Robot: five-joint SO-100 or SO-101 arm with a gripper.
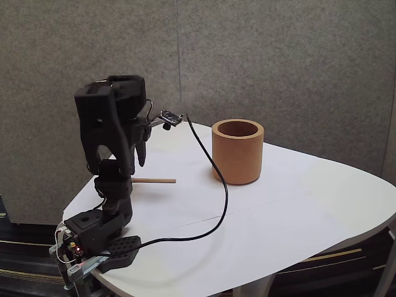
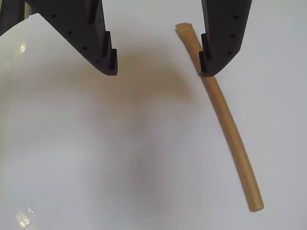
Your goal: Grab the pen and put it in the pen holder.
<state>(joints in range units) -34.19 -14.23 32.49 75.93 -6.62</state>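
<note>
The pincer (image 2: pixel 158 72) hangs released above the desk (image 1: pixel 278 204), jaws partly open. The pen lies flat under the right jaw in the wrist view, off-centre, well apart from the holder (image 1: pixel 237 151), which stands upright, ready to receive it.

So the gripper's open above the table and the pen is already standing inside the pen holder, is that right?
Not quite. The gripper is open above the table, but the pen is lying flat on the table, under one finger in the wrist view. The fixed view shows it apart from the pen holder.
</note>
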